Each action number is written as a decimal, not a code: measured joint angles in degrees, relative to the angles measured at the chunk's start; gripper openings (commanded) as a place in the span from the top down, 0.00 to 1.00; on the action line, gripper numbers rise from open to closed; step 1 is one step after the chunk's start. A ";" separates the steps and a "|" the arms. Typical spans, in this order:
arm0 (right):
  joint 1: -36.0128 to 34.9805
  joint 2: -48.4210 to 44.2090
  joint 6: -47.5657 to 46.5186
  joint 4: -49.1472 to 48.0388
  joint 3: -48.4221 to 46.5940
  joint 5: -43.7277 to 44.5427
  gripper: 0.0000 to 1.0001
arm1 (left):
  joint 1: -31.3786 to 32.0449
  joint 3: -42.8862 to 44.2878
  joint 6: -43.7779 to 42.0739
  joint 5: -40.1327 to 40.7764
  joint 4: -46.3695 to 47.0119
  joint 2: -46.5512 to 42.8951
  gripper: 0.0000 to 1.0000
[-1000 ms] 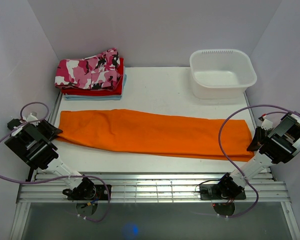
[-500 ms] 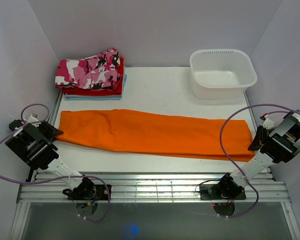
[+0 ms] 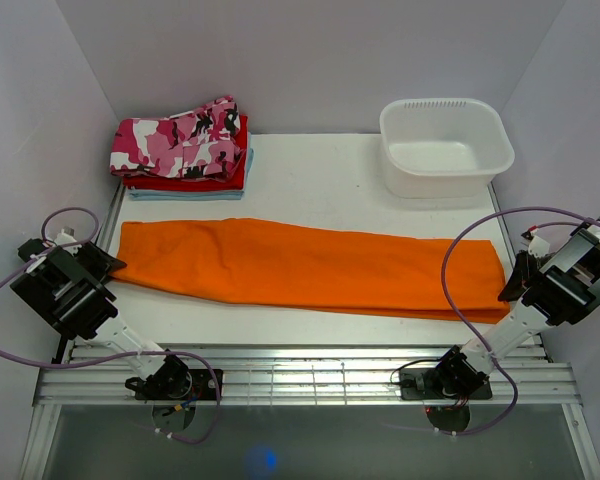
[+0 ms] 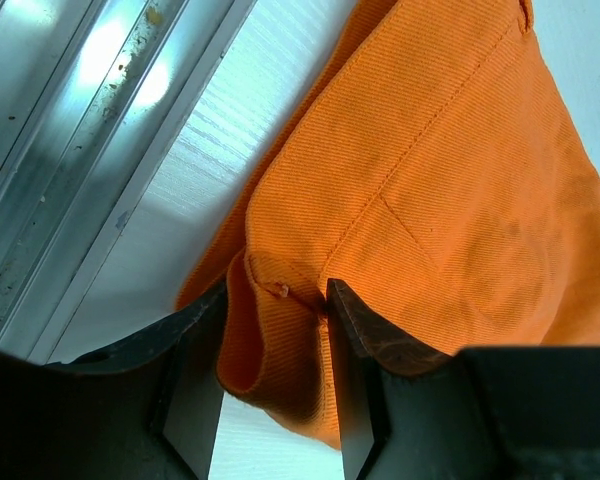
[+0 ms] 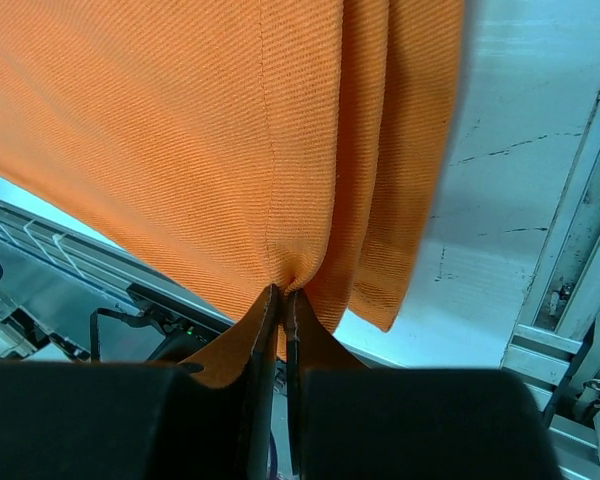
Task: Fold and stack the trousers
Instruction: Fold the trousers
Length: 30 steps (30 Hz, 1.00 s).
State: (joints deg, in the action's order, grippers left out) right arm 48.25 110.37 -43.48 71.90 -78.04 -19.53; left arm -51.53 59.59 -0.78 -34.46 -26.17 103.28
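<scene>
Lying stretched across the white table top point(image 3: 320, 195), the large plain bright orange cloth trousers point(image 3: 310, 265) run from the left edge to the right edge, flat and lengthwise, on the near half of the surface.

The left gripper point(image 3: 108, 266) sits at the left end of the trousers. In the left wrist view its two dark fingers point(image 4: 205, 340) stand roughly half apart. A thick rolled fold of orange cloth with a stitched seam fills the gap between them and touches both inner faces.

The right gripper point(image 3: 508, 291) is at the right end, near the table's near right corner. In the right wrist view its jaws are pressed almost together, pinching a thin edge of the orange cloth. The cloth rises from the pinch in pleats.

At the far left corner lies a folded stack, well apart from the trousers: a pink, white and black camouflage garment point(image 3: 180, 140) on a plain red garment point(image 3: 232, 176) on a pale blue one point(image 3: 185, 195). A white rectangular plastic tub point(image 3: 450, 183) stands at the far right.
</scene>
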 measured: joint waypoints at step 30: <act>0.28 0.52 -0.13 -0.87 -0.24 -0.74 0.92 | 0.13 2.32 -4.31 3.17 -7.37 -0.98 0.37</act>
State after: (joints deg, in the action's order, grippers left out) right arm 48.53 110.89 -43.62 71.02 -78.28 -20.27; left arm -51.40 61.91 -5.08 -31.29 -33.54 102.30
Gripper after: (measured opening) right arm 0.086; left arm 0.627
